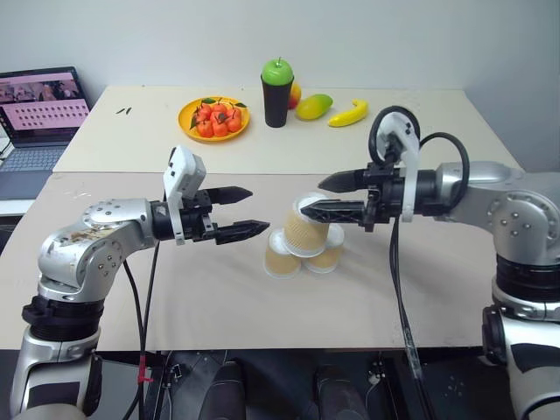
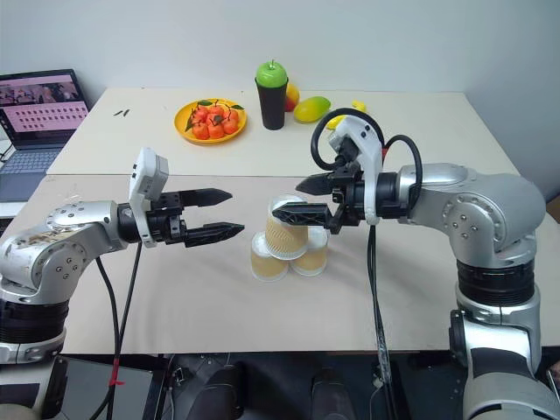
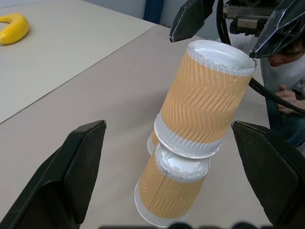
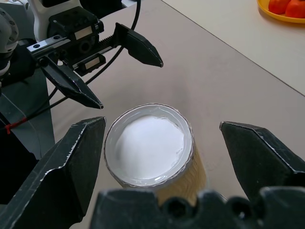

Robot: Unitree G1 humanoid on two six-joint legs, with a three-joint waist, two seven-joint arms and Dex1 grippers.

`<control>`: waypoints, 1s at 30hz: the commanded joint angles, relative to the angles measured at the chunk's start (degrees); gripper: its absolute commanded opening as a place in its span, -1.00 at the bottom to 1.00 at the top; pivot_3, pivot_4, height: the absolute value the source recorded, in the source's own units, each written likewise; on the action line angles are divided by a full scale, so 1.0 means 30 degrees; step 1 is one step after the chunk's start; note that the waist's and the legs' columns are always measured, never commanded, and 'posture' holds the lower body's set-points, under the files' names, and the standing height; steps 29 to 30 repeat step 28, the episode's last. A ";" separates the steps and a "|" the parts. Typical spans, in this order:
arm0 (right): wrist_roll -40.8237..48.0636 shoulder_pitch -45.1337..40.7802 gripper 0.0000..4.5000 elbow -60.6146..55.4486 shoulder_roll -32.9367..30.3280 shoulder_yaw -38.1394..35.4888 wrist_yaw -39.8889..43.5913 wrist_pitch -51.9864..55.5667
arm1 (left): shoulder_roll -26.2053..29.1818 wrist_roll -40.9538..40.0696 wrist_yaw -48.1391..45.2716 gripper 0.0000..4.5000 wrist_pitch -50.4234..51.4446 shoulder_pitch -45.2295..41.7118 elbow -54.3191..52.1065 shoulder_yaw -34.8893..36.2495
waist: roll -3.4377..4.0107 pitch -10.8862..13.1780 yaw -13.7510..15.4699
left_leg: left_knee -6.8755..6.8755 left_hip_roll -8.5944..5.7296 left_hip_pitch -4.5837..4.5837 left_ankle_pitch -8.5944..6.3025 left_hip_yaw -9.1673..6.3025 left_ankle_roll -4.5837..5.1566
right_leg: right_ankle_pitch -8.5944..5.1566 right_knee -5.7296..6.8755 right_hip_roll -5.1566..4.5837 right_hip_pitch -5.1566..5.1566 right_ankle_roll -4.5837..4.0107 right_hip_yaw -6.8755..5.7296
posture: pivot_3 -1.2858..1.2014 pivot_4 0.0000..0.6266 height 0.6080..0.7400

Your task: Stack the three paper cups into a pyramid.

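Two tan paper cups (image 1: 282, 255) (image 1: 326, 257) stand upside down, side by side, on the near table. The third paper cup (image 1: 304, 231) rests upside down on the two, leaning slightly, so the three form a pyramid. My right gripper (image 1: 315, 197) is open, with a finger on each side of the top cup's white bottom (image 4: 147, 145) and a small gap at each. My left gripper (image 1: 258, 210) is open a short way to the left of the stack, pointing at it, with nothing between its fingers.
On the far table stand a yellow plate (image 1: 187, 116) of red fruit, a black tumbler with a green apple on top, a mango (image 1: 313, 107) and a banana (image 1: 348, 115). A laptop (image 1: 39, 114) is at the far left. A person (image 3: 286, 71) sits at the near side of the table.
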 commanded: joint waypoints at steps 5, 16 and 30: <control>0.0996 -0.0755 0.99 -0.0215 -0.1010 -0.1704 0.0617 -0.0367 | 0.0085 -0.0139 -0.0370 1.00 -0.0229 -0.0716 -0.0258 0.0303 | 0.0000 0.0000 0.0010 | 0.0001 0.0000 -0.0001 0.0000 0.0001 0.0000 | 0.0000 0.0000 0.0000 0.0000 0.0001 -0.0001 | 0.03 -0.52 0.93; -0.4197 0.5788 0.99 0.3179 -0.6474 -0.4568 0.5237 -0.9901 | 0.1156 0.0094 0.0739 1.00 0.0020 0.0155 -0.0824 0.1775 | -0.0018 -0.0009 0.0258 | 0.0001 0.0001 -0.0009 -0.0011 0.0016 0.0015 | -0.0006 -0.0053 -0.0002 0.0012 0.0008 -0.0002 | 0.03 -0.52 0.93; -0.6110 1.0725 0.99 0.2871 -0.4836 -0.4899 0.4488 -1.4102 | 0.0819 0.1329 0.2391 1.00 -0.1566 0.2193 -0.1859 0.2298 | -0.0012 -0.0006 -0.0058 | 0.0026 0.0005 0.0021 -0.0016 0.0028 0.0025 | -0.0011 -0.0010 -0.0002 0.0023 0.0006 0.0015 | 0.03 -0.52 0.93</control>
